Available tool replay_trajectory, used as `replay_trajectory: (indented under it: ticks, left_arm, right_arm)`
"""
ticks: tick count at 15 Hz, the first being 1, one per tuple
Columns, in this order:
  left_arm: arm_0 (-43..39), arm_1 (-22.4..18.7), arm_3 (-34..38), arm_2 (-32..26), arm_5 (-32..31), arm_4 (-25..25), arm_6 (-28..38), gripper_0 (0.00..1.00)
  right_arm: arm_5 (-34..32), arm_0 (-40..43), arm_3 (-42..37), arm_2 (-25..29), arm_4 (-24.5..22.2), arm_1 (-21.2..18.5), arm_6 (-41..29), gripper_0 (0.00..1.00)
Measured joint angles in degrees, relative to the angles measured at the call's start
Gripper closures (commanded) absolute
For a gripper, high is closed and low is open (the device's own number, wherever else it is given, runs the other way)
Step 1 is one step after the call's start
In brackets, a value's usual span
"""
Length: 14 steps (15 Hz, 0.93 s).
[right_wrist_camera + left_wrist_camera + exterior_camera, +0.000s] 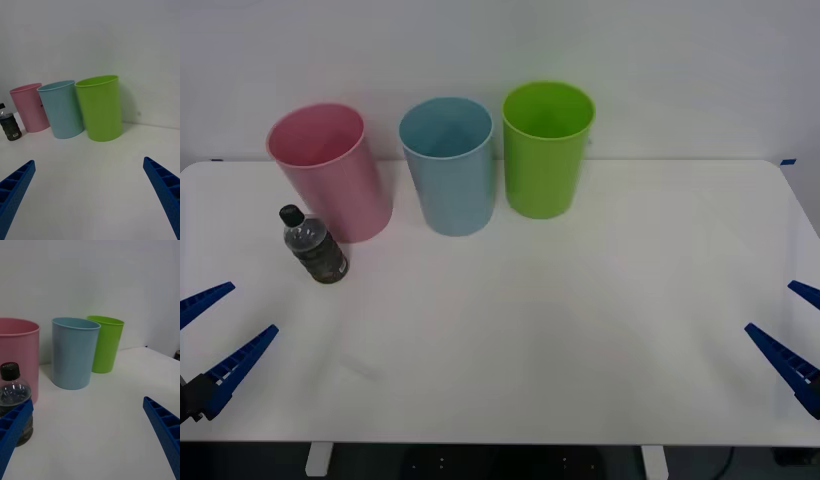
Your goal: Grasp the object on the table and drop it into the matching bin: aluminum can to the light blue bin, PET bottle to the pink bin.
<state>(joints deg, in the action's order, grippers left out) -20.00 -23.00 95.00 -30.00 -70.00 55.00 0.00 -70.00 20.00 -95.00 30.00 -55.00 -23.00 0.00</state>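
The PET bottle (313, 245), small and clear with a black cap and dark label, stands upright on the white table (580, 300), just in front of the pink bin (330, 170). The light blue bin (448, 165) stands beside the pink one. My left gripper (252, 308) hovers open at the table's near left, short of the bottle, with nothing between its fingers. In the left wrist view the bottle (13, 390) sits just behind one finger of the left gripper (87, 400). My right gripper (769, 306) is open at the near right edge, far from the bottle (9, 127).
A lime green bin (547, 148) stands right of the light blue bin; the three form a row along the table's far side against a white wall. The wide tabletop between the grippers and the bins is bare.
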Motion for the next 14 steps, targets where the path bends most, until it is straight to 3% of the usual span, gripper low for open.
replay_trajectory:
  ticks: [9, 14]
  left_arm:
    - [-2.1, 1.5, 0.3, 1.2, 0.7, -2.4, -0.5, 0.00]
    - [-4.2, 1.6, 0.3, 2.3, 7.9, -2.4, -0.9, 0.00]
  right_arm:
    - [0.0, 0.0, 0.0, 0.0, 0.0, 0.0, 0.0, 0.00]
    - [0.0, 0.0, 0.0, 0.0, 0.0, 0.0, 0.0, 0.00]
